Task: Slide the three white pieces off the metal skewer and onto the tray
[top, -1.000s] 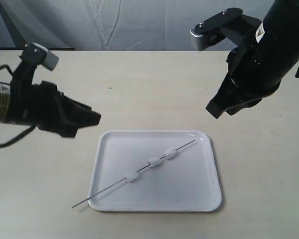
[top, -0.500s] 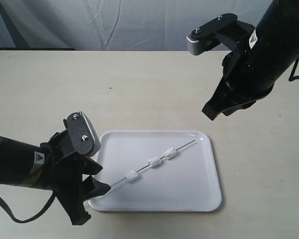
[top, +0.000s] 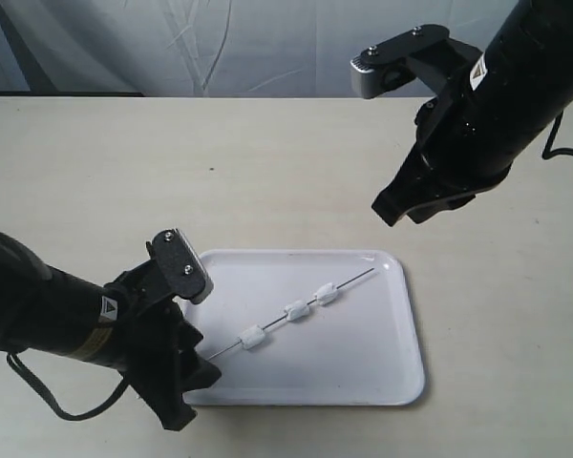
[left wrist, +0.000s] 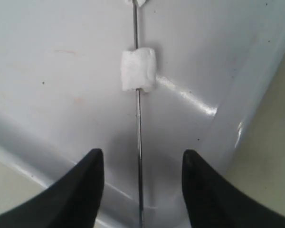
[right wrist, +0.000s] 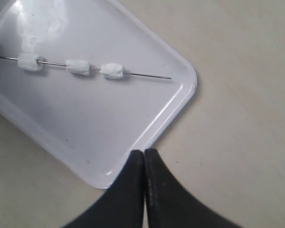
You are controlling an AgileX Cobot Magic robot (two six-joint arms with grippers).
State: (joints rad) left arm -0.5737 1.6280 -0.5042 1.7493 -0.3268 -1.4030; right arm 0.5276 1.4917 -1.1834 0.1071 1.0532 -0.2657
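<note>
The white tray [top: 382,367] lies on the table with the thin metal skewer [top: 353,281] running diagonally across it. The three white pieces sit threaded on the skewer: one [top: 252,337] nearest my left arm, one [top: 297,310] in the middle, one [top: 327,294] toward the far tip. My left gripper [left wrist: 141,159] is open, low over the tray's near-left corner, its fingers on either side of the skewer [left wrist: 138,142], apart from it; the nearest piece [left wrist: 138,69] lies just ahead. My right gripper [right wrist: 144,153] is shut on nothing, hanging above the table beyond the tray's far right corner [right wrist: 183,90].
The tan tabletop [top: 267,162] spreads around the tray. A pale draped backdrop [top: 220,43] closes off the far edge. The skewer's handle end is hidden under my left arm [top: 67,320].
My left arm has swung down from the left and pushed in to the tray's corner, its open fingers now straddling the skewer's end. My right arm has drifted slightly left.
</note>
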